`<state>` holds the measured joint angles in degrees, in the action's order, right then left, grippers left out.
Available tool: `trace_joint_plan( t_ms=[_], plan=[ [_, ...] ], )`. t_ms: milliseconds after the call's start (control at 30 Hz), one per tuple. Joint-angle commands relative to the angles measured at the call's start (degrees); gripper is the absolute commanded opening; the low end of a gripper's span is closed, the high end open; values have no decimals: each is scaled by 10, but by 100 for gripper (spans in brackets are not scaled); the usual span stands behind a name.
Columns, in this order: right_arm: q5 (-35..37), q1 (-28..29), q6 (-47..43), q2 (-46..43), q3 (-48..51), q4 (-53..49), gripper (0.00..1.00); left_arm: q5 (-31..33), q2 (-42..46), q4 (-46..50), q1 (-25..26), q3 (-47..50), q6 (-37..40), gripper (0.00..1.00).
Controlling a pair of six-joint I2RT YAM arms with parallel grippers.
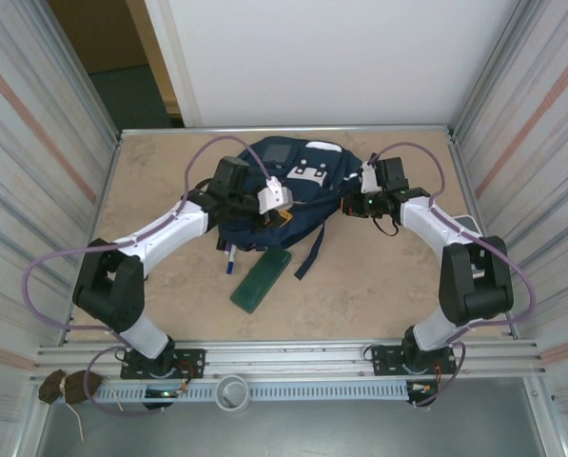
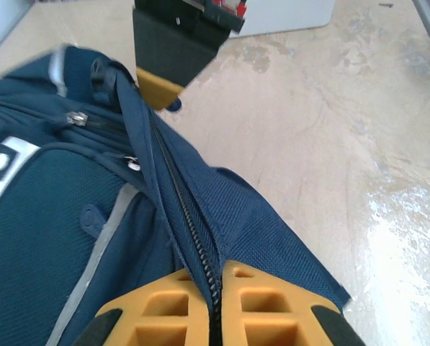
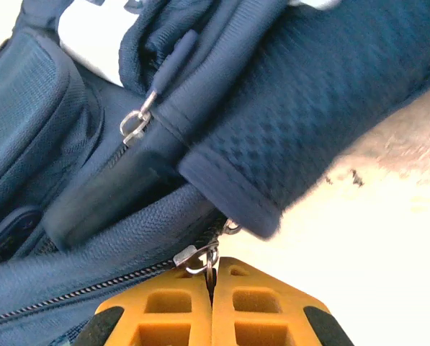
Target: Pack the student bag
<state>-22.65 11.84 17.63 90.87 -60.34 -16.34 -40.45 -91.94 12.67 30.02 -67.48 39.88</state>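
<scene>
**Ana:** One table is carrying everything, and the student bag is lying at its far middle with the white patch facing up, well apart from the arm bases.

**Ben:** What are the arms doing?

**Ana:** Both are leaning in over the bag, one from each side. A flat green case is lying on the table just beside the bag's near edge. A pen is lying close to the bag's near-left corner, beside the left forearm.

**Ben:** So both are already holding the bag. Where are the claws gripping?

**Ana:** The left gripper is clenching the bag's fabric right on the zipper track, jaws pressed together over the teeth. The right gripper is pinching the small metal zipper pull at the bag's right side, fully clamped on the ring.

**Ben:** I'm reading that as opening the main compartment.

**Ana:** Me too. The left should be acting as the anchor, tensioning the seam so the track is running straight. The right should be drawing the pull along the line of the teeth, not lifting it away.

**Ben:** What are the risks?

**Ana:** The ring is tiny, so a sideways tug is likely to be slipping it out of the pads. Slack cloth ahead of the slider is likely to be bunching and jamming, so going slowly and steadily is paying off here.
</scene>
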Motion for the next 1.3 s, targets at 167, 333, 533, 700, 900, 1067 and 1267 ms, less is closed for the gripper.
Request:
trace_joint_plan(
  t_ms=[167,333,533,700,900,1067,1267],
  plan=[
    [-152,-67,0,-58,14,21,42,-44,5,-5,-6,-25,22,0],
    [-174,-116,151,-36,34,114,67,-45,-1,-7,-1,-25,23,0],
    [-112,-84,204,57,-15,145,77,-42,-9,-6,6,-28,23,0],
    [-112,-81,207,120,-53,154,55,-39,-30,4,10,-41,27,0],
    [-96,-113,194,68,7,164,5,20,-53,23,14,-80,27,0],
    [-83,-135,188,-14,64,159,0,127,-75,-7,15,-127,4,3],
    [-73,-119,202,-75,118,163,0,240,-123,-6,5,-185,-8,6]
  ],
)
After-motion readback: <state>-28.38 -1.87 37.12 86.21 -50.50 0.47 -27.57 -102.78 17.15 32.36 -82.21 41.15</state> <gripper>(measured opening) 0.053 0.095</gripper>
